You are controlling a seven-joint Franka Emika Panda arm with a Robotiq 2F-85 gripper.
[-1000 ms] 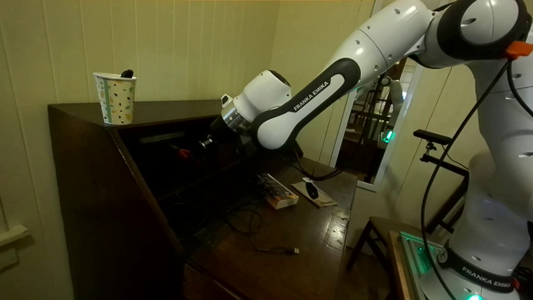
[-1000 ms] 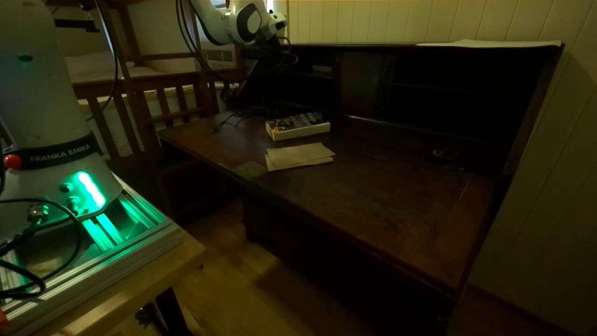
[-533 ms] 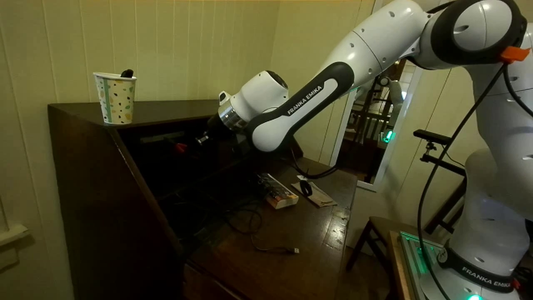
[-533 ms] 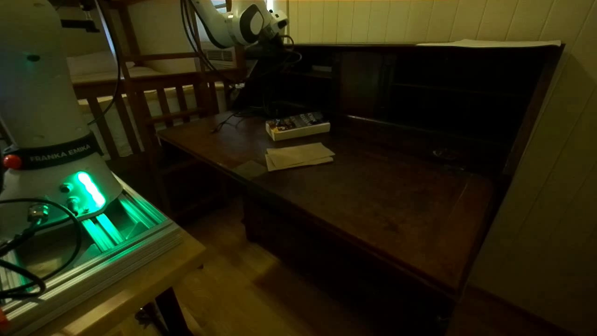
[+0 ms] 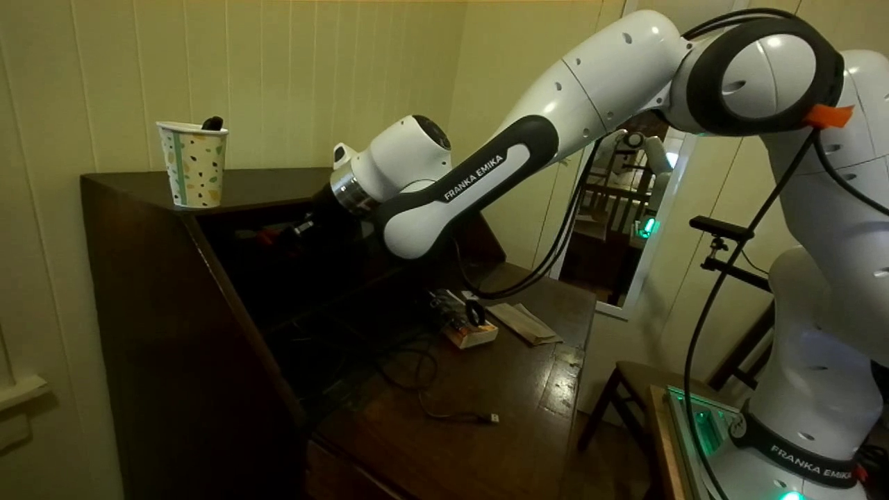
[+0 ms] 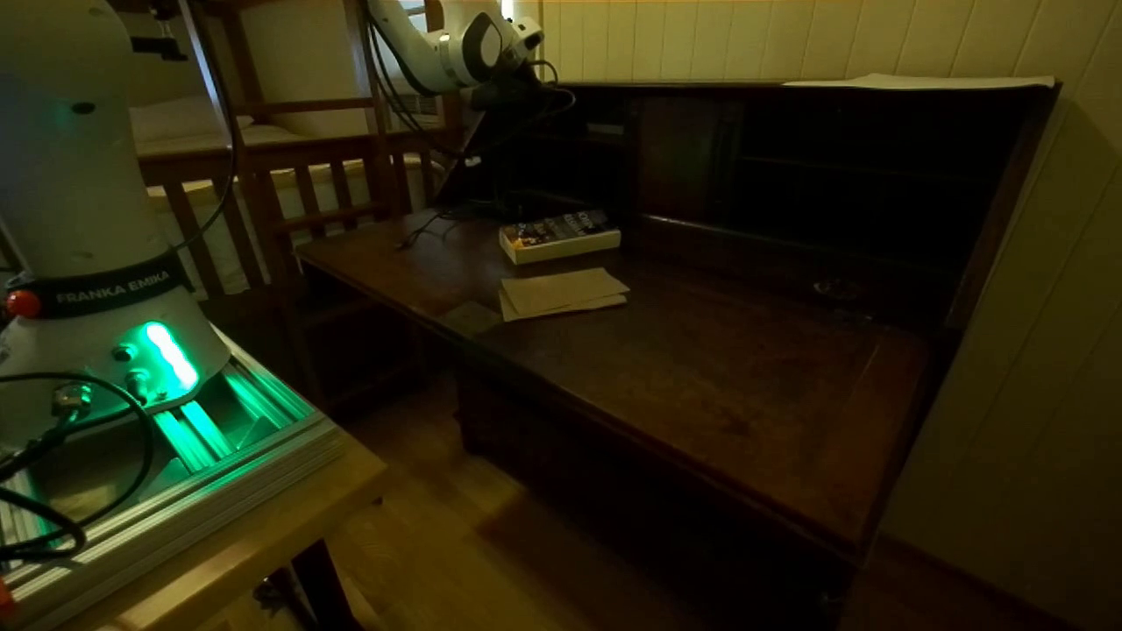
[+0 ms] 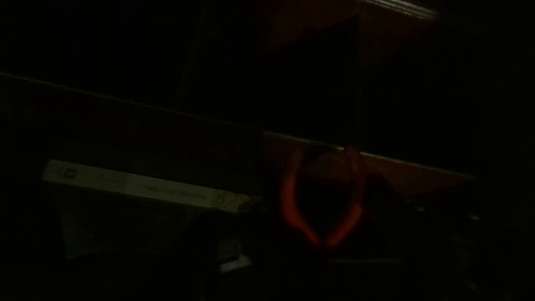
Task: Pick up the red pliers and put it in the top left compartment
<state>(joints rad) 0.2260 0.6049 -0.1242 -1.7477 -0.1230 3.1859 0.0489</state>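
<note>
The red pliers (image 5: 266, 237) are in the dark upper part of the desk hutch in an exterior view. My gripper (image 5: 293, 232) is shut on them; its fingers are mostly lost in shadow. In the wrist view the two red handles (image 7: 289, 196) form a V that opens upward, and the pliers' head is too dark to see. The upper left compartment (image 6: 574, 140) shows as a dark opening in an exterior view, partly covered by the arm. The pliers are hidden in one exterior view.
A pale narrow box (image 7: 142, 186) lies left of the pliers in the wrist view. A shelf edge (image 7: 401, 160) crosses behind the handles. A patterned cup (image 5: 196, 167) stands on the desk top. A book (image 6: 561, 245), folded paper (image 6: 565, 294) and a cable (image 5: 451, 415) lie on the desktop.
In an exterior view the arm and gripper have moved left, deeper into the hutch. The red pliers have moved left and slightly up along with the gripper. The hanging cables have swung left too.
</note>
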